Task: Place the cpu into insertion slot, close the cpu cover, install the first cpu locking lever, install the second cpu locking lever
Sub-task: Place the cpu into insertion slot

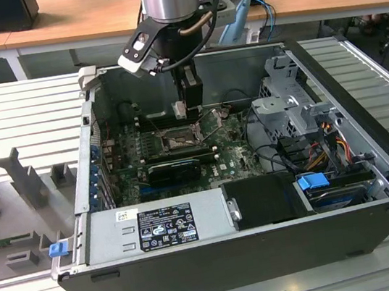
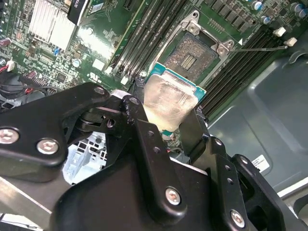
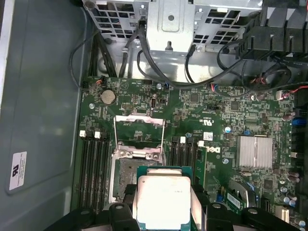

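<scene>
Cpu (image 2: 168,98), pale silvery square with teal-green rim, in firm clamp of the gripper (image 2: 166,122) above the bare insertion slot (image 2: 190,55)

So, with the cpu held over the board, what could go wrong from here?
The cpu, clamped in the gripper, sits off to one side of the slot, so it might land askew on the contacts. The raised cover stands close by; the chip or the gripper could clip it.

insertion slot (image 3: 124,177) partly hidden behind cpu (image 3: 163,202)
</scene>
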